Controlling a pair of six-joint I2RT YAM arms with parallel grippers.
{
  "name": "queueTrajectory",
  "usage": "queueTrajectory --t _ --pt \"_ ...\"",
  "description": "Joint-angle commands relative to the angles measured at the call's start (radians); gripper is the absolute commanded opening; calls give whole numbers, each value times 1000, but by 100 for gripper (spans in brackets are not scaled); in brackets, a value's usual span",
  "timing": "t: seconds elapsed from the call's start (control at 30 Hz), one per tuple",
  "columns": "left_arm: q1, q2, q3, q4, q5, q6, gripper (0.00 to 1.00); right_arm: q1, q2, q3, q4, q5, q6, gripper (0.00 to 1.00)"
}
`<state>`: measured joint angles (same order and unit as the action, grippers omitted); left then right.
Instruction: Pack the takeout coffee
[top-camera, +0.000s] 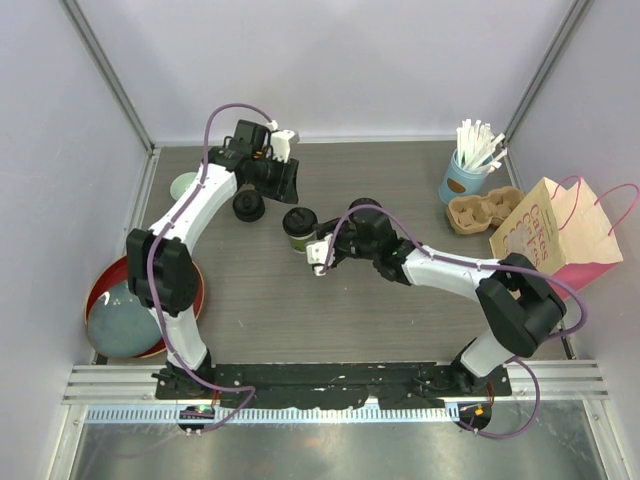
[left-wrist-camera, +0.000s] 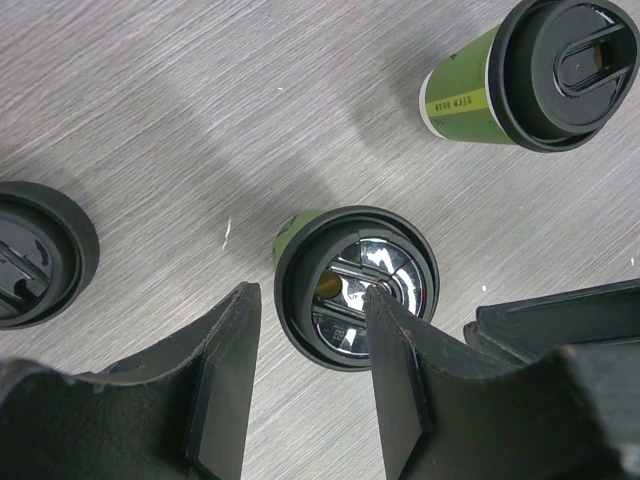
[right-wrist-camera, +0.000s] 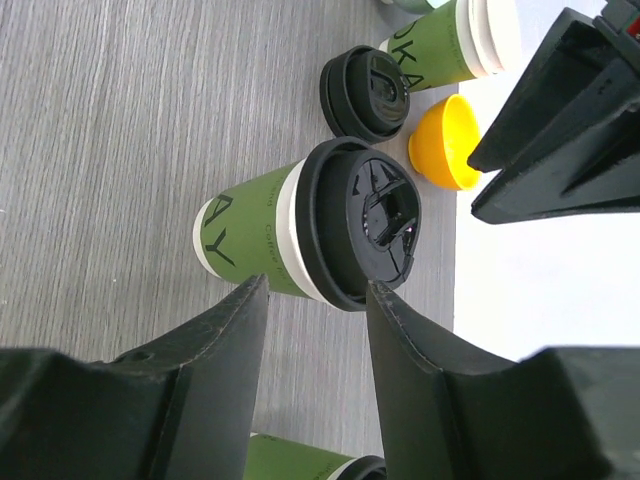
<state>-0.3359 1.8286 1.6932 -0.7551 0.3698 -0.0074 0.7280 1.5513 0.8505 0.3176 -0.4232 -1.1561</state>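
Note:
Several dark-green takeout coffee cups with black lids stand on the grey table. One cup (top-camera: 300, 228) stands mid-table, just past the fingertips of my right gripper (top-camera: 315, 246). The right wrist view shows this cup (right-wrist-camera: 290, 235) beyond the open gripper (right-wrist-camera: 318, 290), not touched. Another cup (top-camera: 248, 206) stands to its left, by my left gripper (top-camera: 272, 182). In the left wrist view the open gripper (left-wrist-camera: 308, 300) hovers over a lidded cup (left-wrist-camera: 345, 290), with nothing between its fingers. A further cup (left-wrist-camera: 500, 75) is at the upper right.
A light-blue cup of white straws (top-camera: 462, 178), a brown pulp cup carrier (top-camera: 483, 211) and a paper bag with pink handles (top-camera: 560, 235) stand at the right. A pale green bowl (top-camera: 183, 186) and a red plate (top-camera: 110, 275) holding a blue dish are on the left. A yellow rounded thing (right-wrist-camera: 442, 142) lies near the wall.

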Motion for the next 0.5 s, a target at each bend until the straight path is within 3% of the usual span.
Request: queueTrajectory --t 0.0,0.2,0.47 --pt "-3 26 51 -13 52 -26 50 10 15 15 54 12 -80 48" --pt "-8 43 40 -15 58 -22 50 14 65 44 43 11 -86 43" --pt "-12 34 25 -15 64 -9 49 19 73 50 63 4 -82 43"
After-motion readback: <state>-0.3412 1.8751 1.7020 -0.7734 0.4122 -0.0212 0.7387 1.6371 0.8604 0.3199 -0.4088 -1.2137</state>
